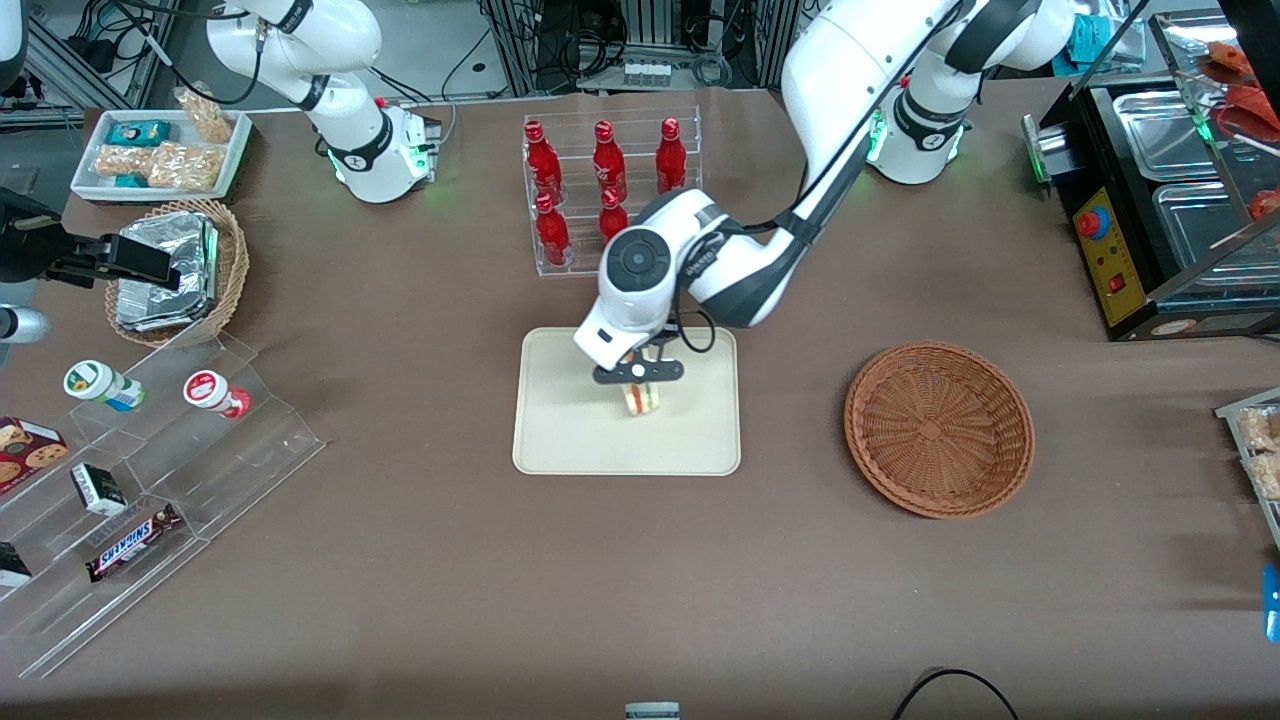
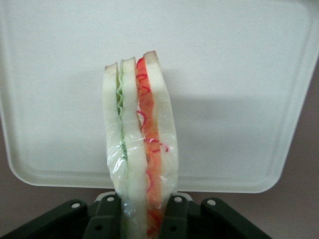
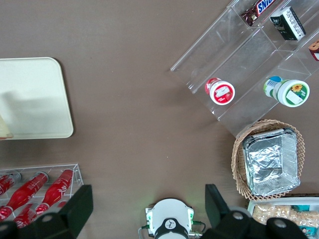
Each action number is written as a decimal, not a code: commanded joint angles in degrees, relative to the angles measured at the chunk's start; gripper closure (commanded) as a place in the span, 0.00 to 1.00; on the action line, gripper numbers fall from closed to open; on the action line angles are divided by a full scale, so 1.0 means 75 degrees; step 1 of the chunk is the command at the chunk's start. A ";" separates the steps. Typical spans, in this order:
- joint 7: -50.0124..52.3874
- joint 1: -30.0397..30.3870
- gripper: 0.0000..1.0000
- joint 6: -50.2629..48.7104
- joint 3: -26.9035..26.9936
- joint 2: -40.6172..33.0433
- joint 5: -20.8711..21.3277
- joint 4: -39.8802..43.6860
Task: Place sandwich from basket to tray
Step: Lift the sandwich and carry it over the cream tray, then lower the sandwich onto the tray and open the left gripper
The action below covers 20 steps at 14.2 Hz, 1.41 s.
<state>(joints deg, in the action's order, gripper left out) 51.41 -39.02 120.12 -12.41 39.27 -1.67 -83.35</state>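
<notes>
Left arm's black two-finger gripper [image 1: 640, 385] hangs over the flat cream-beige rectangular tray [image 1: 560, 440] w/ rounded corners, fingers [image 2: 107, 214] clamped on the triangular white-bread sandwich wedge [image 2: 142, 149] — red-orange and green filling stripes show along its cut edge, clear wrap around the lower part. Sandwich sits upright between the fingers, above the tray's middle; can't tell if its lower edge touches the tray surface. Wide shallow round reddish-brown wicker basket [image 1: 938, 428] lies on the brown table toward the working arm's end, well apart from the tray — nothing in it. Clear acrylic rack of red bottles [image 1: 600, 190] stands farther from the front cam than the tray, near it.
</notes>
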 commanded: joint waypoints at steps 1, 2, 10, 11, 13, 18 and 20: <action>0.0177 -0.0223 0.73 -0.0091 0.0096 0.0435 0.0105 0.0508; 0.0165 -0.0223 0.73 -0.0091 0.0096 0.0435 0.0117 0.0473; 0.0119 -0.0211 0.28 -0.0079 0.0119 0.0658 0.0457 0.0473; 0.0118 -0.0200 0.06 -0.0044 0.0142 0.0705 0.0469 0.0508; 0.0165 -0.0176 0.00 0.0026 0.0154 0.0682 0.0469 0.0520; 0.0118 -0.0106 0.00 -0.1013 0.0611 -0.0183 0.0492 0.0520; -0.0184 0.0535 0.00 -0.1727 0.0600 -0.0874 0.0399 0.0450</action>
<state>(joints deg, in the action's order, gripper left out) 51.72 -38.69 112.46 -7.93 39.21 1.14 -78.12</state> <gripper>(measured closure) 0.000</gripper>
